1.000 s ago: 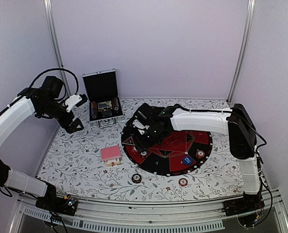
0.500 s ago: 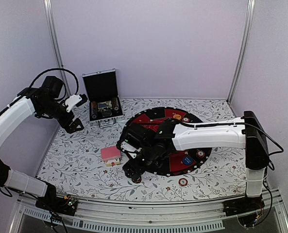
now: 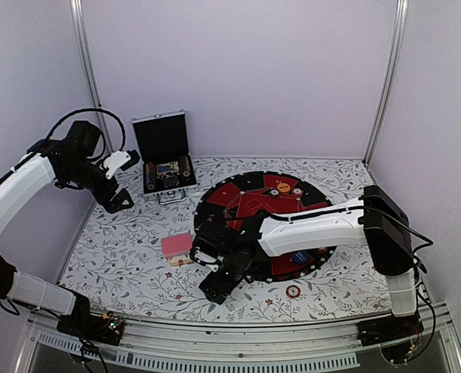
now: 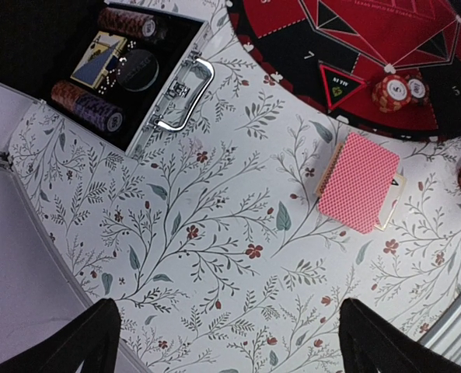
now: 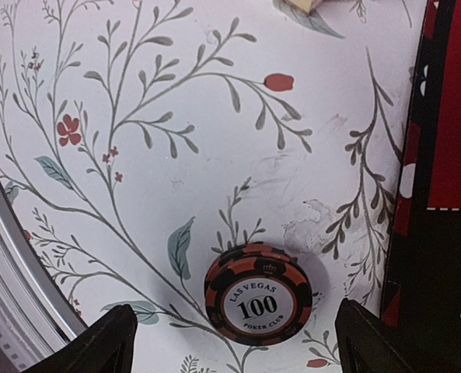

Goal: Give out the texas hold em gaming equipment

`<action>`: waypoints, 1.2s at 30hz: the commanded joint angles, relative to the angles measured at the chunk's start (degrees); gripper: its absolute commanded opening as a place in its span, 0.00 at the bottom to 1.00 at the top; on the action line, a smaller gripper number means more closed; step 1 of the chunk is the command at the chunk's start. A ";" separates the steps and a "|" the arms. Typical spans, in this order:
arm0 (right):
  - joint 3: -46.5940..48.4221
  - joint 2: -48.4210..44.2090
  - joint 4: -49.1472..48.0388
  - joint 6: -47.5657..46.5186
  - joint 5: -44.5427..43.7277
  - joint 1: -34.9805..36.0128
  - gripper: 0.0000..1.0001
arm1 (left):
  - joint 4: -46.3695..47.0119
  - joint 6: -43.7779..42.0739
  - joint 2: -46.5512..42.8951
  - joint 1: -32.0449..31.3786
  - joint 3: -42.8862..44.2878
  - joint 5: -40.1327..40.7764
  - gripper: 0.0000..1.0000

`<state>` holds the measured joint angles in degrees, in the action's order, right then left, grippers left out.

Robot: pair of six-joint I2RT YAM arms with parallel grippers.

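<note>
Open tablecloth (image 3: pixel 121 264) lies left of my right gripper (image 3: pixel 216 284), whose fingers stand spread around an orange-and-black chip (image 5: pixel 259 294). The round mat (image 5: pixel 440 233) crowds its right side, and the pink card box (image 3: pixel 177 247) sits to its far left. My left gripper (image 4: pixel 230 342) hangs spread above bare cloth, with the open case (image 4: pixel 121 70) at the top left of its view.

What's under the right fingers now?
An orange-and-black "100" poker chip lies on the floral cloth between the open right fingers. In the top view the arm covers it.
</note>
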<state>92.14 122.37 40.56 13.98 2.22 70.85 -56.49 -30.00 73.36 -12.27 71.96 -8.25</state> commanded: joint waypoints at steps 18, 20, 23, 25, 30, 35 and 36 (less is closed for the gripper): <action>1.05 3.58 -1.62 -1.01 -4.56 -0.10 0.75 | -0.71 0.03 -0.66 -0.82 1.25 -0.39 1.00; 1.39 3.75 -1.50 -1.30 -4.79 -0.09 0.74 | -0.74 0.07 -0.68 -0.82 1.14 -0.41 1.00; 1.84 3.84 -1.40 -1.37 -5.10 -0.05 0.72 | -0.77 0.03 -0.68 -0.82 0.91 -0.41 1.00; 2.07 3.84 -1.33 -1.41 -4.98 -0.09 0.70 | -0.72 -0.05 -0.68 -0.82 0.90 -0.37 1.00; 2.66 3.72 -1.02 -1.46 -5.42 -0.07 0.65 | -0.54 -0.06 -0.55 -0.82 0.88 -0.45 1.00; 3.64 3.69 -0.23 -1.67 -5.80 -0.09 0.59 | -0.48 -0.02 -0.50 -0.81 0.98 -0.48 1.00; 3.66 3.61 -0.21 -1.67 -5.82 -0.10 0.58 | -0.48 -0.05 -0.50 -0.82 0.99 -0.39 1.00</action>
<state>93.84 125.01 39.64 12.62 -2.63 70.85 -56.49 -30.00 73.36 -12.29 71.96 -8.29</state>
